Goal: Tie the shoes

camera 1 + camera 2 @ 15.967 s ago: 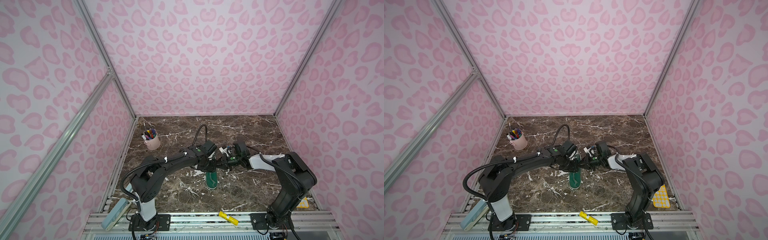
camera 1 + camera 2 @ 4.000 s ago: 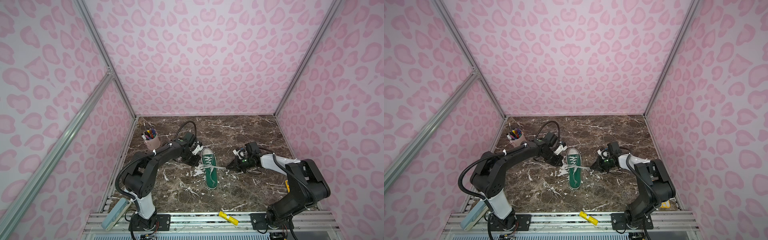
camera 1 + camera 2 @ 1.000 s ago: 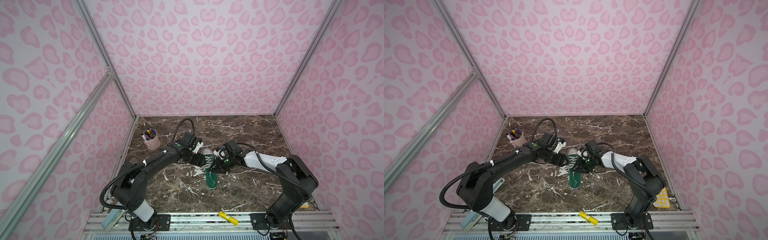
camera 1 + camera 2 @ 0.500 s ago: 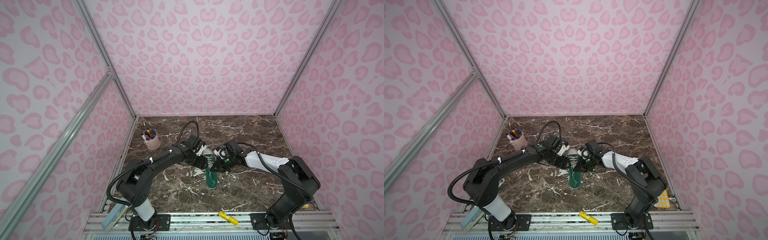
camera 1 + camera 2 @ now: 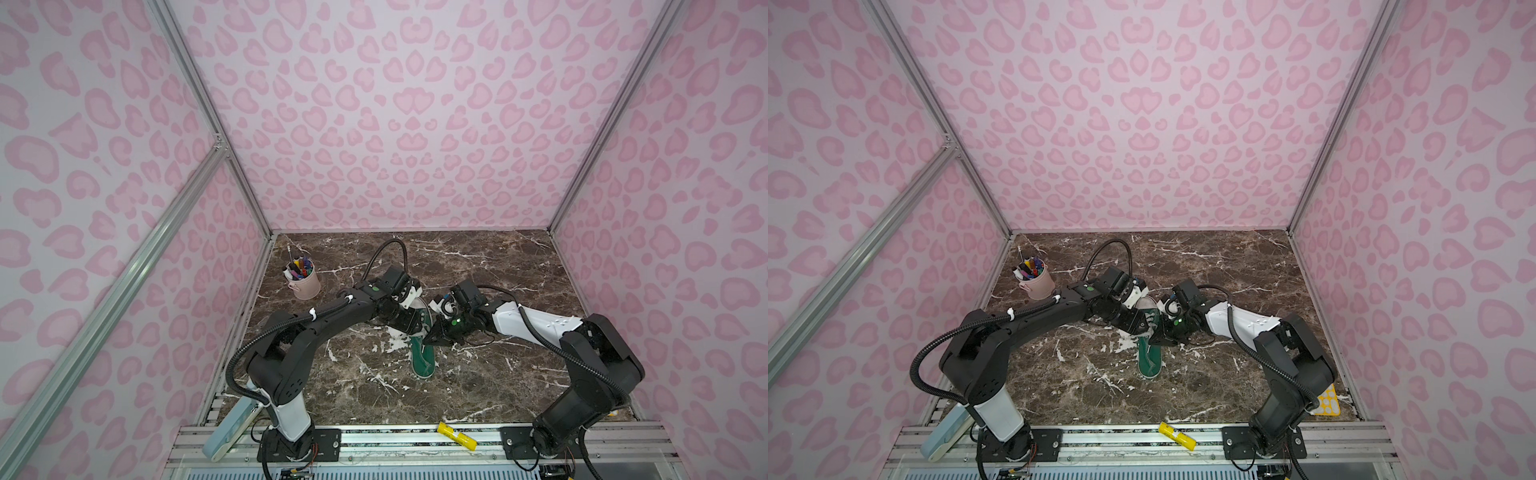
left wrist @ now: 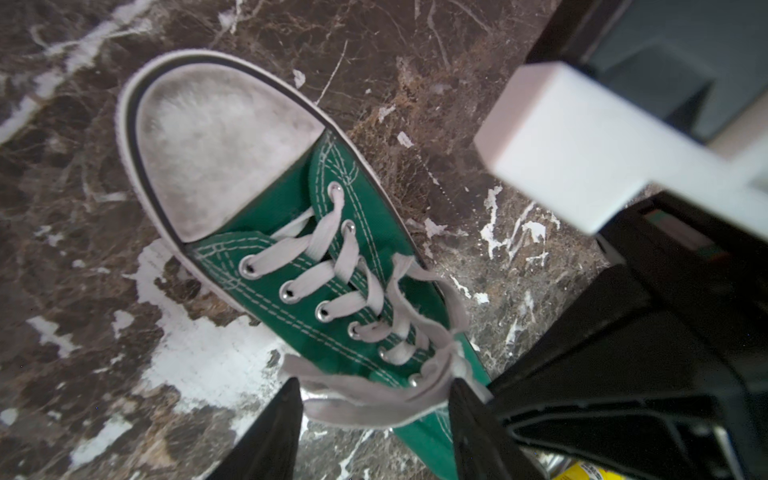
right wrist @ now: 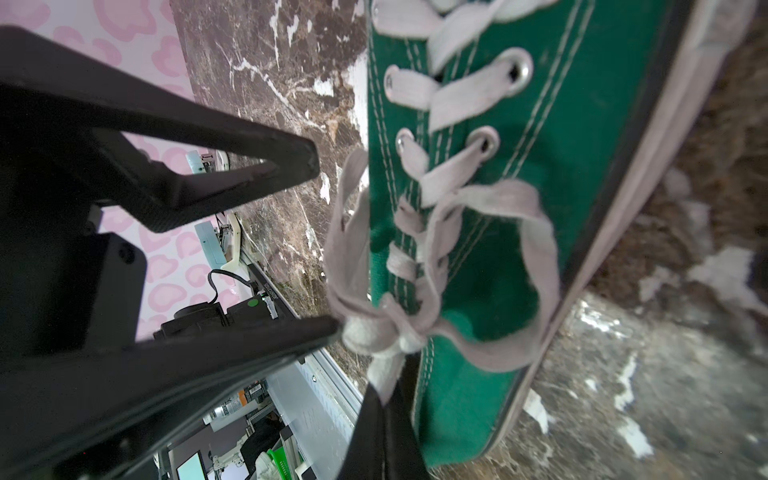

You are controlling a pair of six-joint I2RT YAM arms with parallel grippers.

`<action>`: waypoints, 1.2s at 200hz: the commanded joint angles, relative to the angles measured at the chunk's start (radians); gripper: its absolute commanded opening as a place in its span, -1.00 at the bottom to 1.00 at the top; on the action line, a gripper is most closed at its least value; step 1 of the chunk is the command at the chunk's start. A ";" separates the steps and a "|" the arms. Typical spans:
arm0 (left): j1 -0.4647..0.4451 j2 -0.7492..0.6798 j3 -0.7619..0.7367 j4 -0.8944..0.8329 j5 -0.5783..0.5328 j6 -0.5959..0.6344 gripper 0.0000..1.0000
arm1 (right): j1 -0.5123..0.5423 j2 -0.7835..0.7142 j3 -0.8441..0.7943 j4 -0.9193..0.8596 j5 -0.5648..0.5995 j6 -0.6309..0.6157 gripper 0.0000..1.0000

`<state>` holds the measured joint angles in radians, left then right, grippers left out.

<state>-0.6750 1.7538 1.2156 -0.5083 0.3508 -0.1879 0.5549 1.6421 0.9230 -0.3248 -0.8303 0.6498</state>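
The green shoe [image 5: 423, 353] [image 5: 1149, 357] lies flat on the marble table, white toe cap [image 6: 216, 141] pointing away from the arms' bases. Both grippers meet over its lacing. My left gripper [image 6: 376, 399] [image 5: 410, 327] is open, and a loop of off-white lace [image 6: 353, 409] spans the gap between its fingers. In the right wrist view those same fingers [image 7: 307, 166] straddle that loop beside the shoe [image 7: 498, 291]. My right gripper [image 7: 388, 399] [image 5: 430, 338] is shut on the lace just below a loose knot [image 7: 374, 328]. A second loop [image 7: 536, 257] lies across the shoe's opening.
A pink cup of pens [image 5: 303, 282] stands at the back left. A yellow marker [image 5: 457, 434] lies on the front rail, a pale blue device [image 5: 232, 428] leans at the front left, and a yellow sheet [image 5: 1329, 399] lies by the right wall. Pink patterned walls enclose the table.
Over the last second the right gripper has shut on the lace at the shoe. The left gripper has moved in over the lacing and its jaws have widened around the loop.
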 commanded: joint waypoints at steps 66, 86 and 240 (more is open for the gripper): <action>-0.014 0.001 0.016 0.033 0.056 0.036 0.10 | -0.001 -0.002 0.001 -0.030 -0.004 -0.026 -1.00; -0.021 0.015 0.028 -0.003 0.013 0.054 0.03 | -0.002 -0.006 0.003 -0.054 0.008 -0.039 -1.00; -0.027 0.030 0.011 -0.038 -0.072 0.068 0.02 | -0.009 -0.007 0.034 -0.211 0.045 -0.133 -1.00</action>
<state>-0.7021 1.7855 1.2221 -0.5297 0.2905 -0.1299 0.5453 1.6211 0.9455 -0.4599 -0.8051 0.5640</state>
